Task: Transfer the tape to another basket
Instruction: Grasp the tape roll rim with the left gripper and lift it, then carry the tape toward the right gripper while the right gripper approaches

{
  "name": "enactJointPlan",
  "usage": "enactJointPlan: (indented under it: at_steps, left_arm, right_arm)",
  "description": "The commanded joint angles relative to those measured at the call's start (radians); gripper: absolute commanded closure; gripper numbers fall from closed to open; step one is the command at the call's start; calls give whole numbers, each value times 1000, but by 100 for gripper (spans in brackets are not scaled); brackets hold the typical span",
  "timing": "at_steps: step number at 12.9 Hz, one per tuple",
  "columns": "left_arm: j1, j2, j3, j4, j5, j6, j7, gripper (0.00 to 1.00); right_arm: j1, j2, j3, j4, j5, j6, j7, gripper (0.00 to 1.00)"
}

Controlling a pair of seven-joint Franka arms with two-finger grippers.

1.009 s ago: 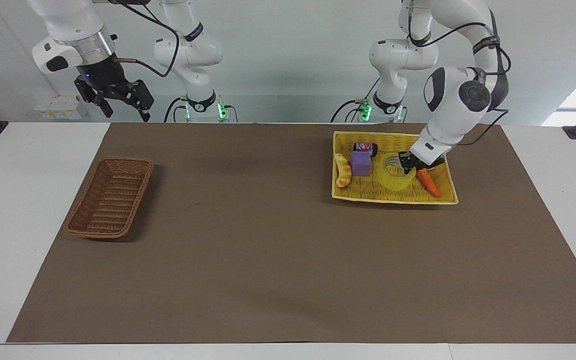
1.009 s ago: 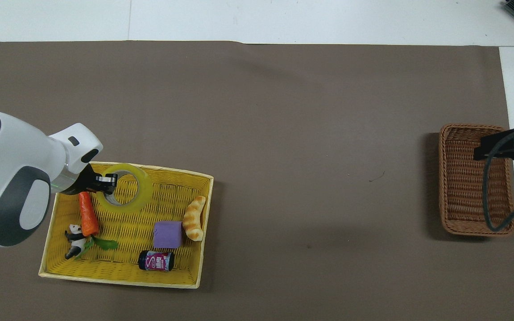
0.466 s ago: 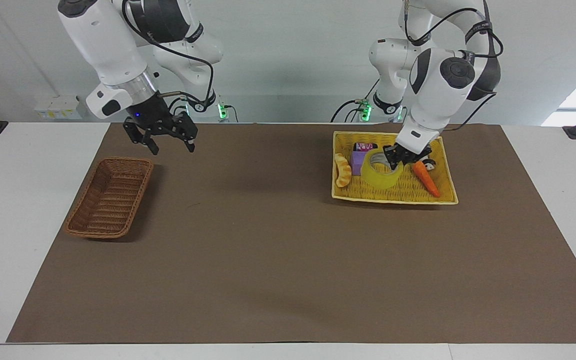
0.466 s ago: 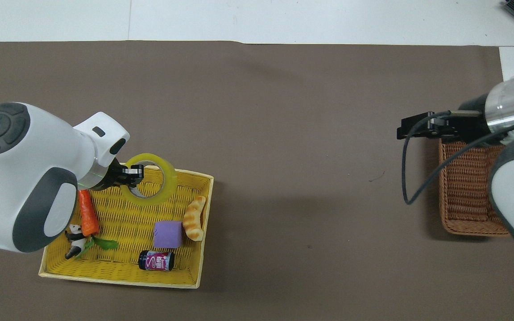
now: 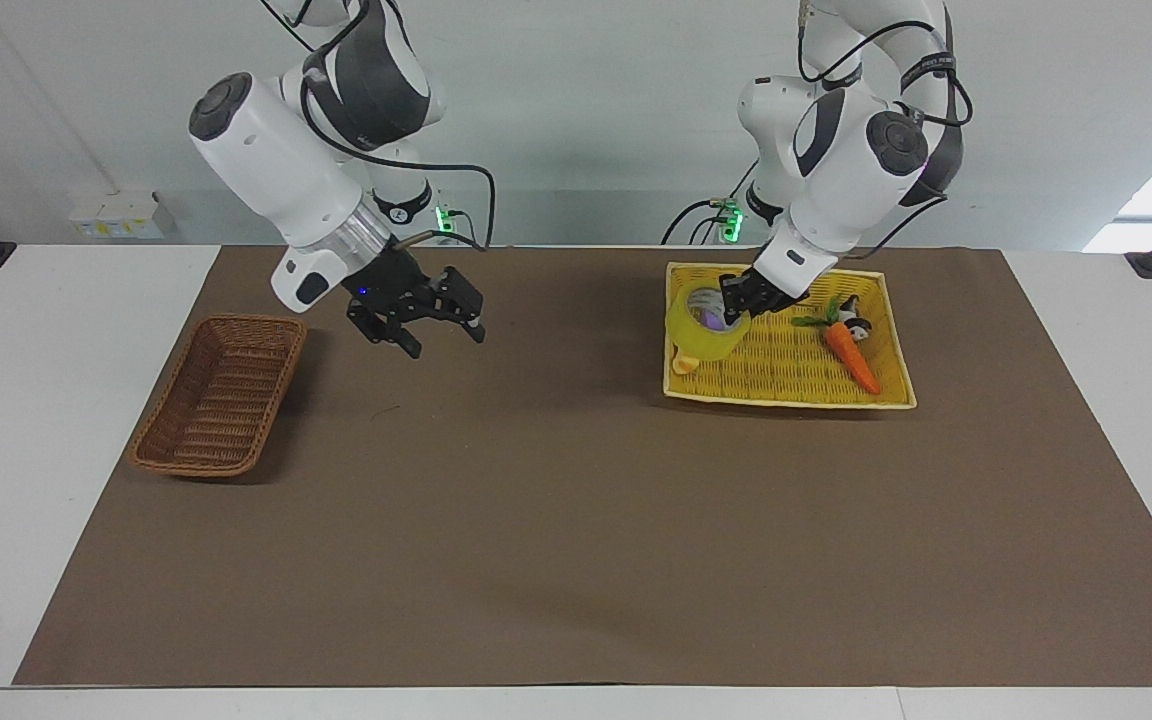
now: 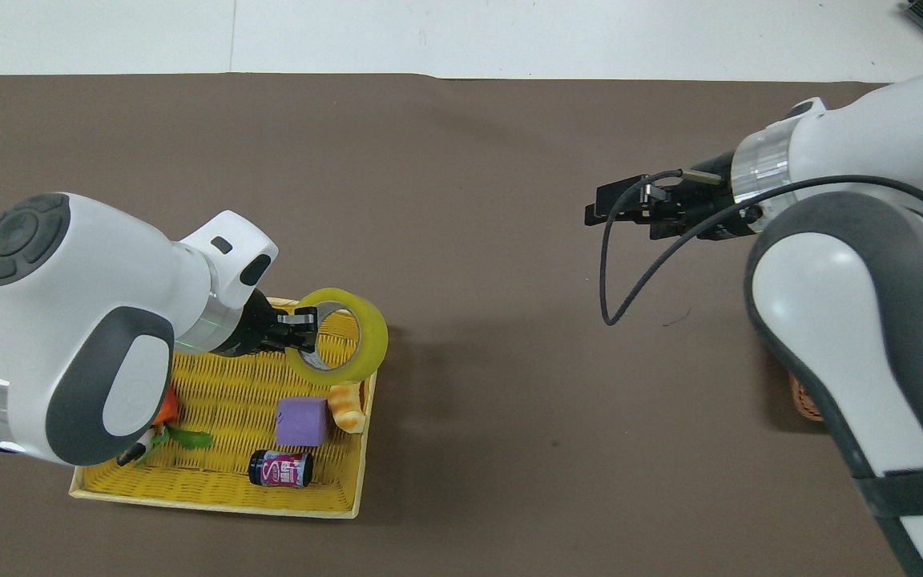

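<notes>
My left gripper (image 5: 742,298) is shut on the rim of the yellow tape roll (image 5: 702,343) and holds it up over the end of the yellow basket (image 5: 786,390) that faces the right arm. In the overhead view the left gripper (image 6: 301,328) grips the tape (image 6: 376,340) over the basket's corner. My right gripper (image 5: 428,325) is open and empty, up over the brown mat between the two baskets; it also shows in the overhead view (image 6: 610,209). The brown wicker basket (image 5: 221,395) sits empty at the right arm's end, mostly hidden under the right arm in the overhead view.
The yellow basket (image 6: 213,501) holds a carrot (image 5: 852,357), a panda toy (image 5: 852,327), a purple block (image 6: 301,421), a bread toy (image 6: 347,405) and a small can (image 6: 280,468). A brown mat (image 5: 576,520) covers the table.
My left gripper has lifted the tape out of the yellow basket and carried it toward the right arm's end. My right gripper has come down and toward the table's middle, away from the wicker basket.
</notes>
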Motion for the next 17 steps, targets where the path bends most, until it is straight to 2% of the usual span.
enactJointPlan:
  at_steps: [1,3,6,9,14,17]
  left_arm:
    - [-61,-2,14,21,-108,1,-2,100]
    - [-104,-5,14,16,-195,41,-10,100]
    - [-158,-1,12,18,-301,172,-62,100]
    - [-189,5,14,21,-309,239,-71,100]
    - [-208,13,12,35,-309,295,-73,100]
    - [-209,16,11,47,-309,334,-96,100]
  right_arm:
    - [49,23,-4,-3,95,31,-9,0]
    - [97,39,-4,-9,152,98,14,0]
    - [123,27,-3,-56,214,108,36,0]
    - [143,-5,-3,-99,252,96,8,0]
    - [126,-6,-3,-95,333,16,-76,0]
    - [119,-14,-4,-95,341,-38,-98,0]
